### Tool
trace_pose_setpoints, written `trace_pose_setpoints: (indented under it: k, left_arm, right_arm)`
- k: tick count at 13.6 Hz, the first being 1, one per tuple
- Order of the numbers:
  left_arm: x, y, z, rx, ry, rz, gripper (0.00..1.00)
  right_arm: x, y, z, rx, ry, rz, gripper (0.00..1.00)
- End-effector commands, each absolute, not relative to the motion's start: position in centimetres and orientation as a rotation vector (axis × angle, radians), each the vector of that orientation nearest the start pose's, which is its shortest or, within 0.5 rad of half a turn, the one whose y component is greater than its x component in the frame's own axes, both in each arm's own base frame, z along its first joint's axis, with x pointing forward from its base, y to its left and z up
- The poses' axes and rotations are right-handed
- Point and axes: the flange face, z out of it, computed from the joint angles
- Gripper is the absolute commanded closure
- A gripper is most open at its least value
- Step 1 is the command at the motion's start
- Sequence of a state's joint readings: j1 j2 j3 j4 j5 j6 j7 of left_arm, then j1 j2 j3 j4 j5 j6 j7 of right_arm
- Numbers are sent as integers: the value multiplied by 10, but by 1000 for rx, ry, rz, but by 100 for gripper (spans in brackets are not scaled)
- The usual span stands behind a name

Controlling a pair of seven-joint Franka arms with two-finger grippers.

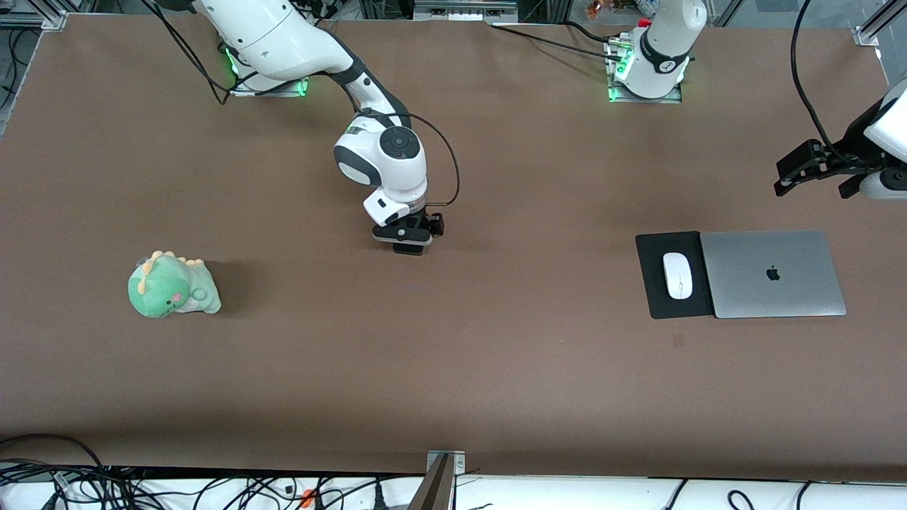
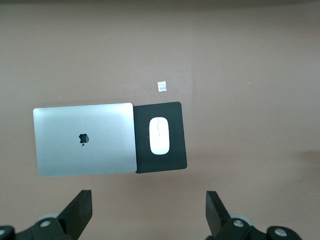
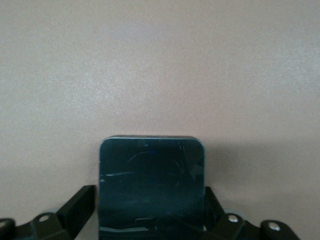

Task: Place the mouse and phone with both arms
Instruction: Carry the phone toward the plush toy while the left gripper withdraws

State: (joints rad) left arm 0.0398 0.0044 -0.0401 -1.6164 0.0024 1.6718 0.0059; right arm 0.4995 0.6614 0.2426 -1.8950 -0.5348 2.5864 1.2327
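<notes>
Open table (image 1: 496,354) around plush dinosaur (image 1: 173,285)

Even overhead light falls on the brown table (image 1: 496,368); soft shadows hug objects, and the phone (image 3: 151,190) shows faint glare, slightly blurred.

You have 1 green plush dinosaur (image 1: 173,285) lying on the brown table (image 1: 453,368) toward the right arm's end. Toward the left arm's end you see 1 closed silver laptop (image 1: 772,274) with a dark logo on its lid, and 1 thin black mat (image 1: 655,290) touching its edge. A small white scrap (image 2: 161,86) lies on the table near the mat, nearer the front camera.
</notes>
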Motion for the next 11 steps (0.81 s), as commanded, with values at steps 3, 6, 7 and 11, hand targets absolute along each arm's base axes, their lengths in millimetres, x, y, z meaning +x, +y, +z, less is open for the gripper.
trace_pose_setpoints:
  k: [3, 6, 7, 11]
  left_arm:
    - [579, 4, 614, -3183, 23, -80, 0]
    - [579, 9, 614, -3183, 9, -75, 0]
    - [579, 9, 614, -3183, 9, -75, 0]
    - [579, 9, 614, -3184, 11, -78, 0]
  right_arm:
    - [470, 423, 159, -3161, 119, -283, 100]
    - [492, 408, 178, -3228, 67, -280, 100]
    - [503, 399, 190, -3267, 25, -272, 100]
    - [547, 342, 232, -3272, -100, -184, 100]
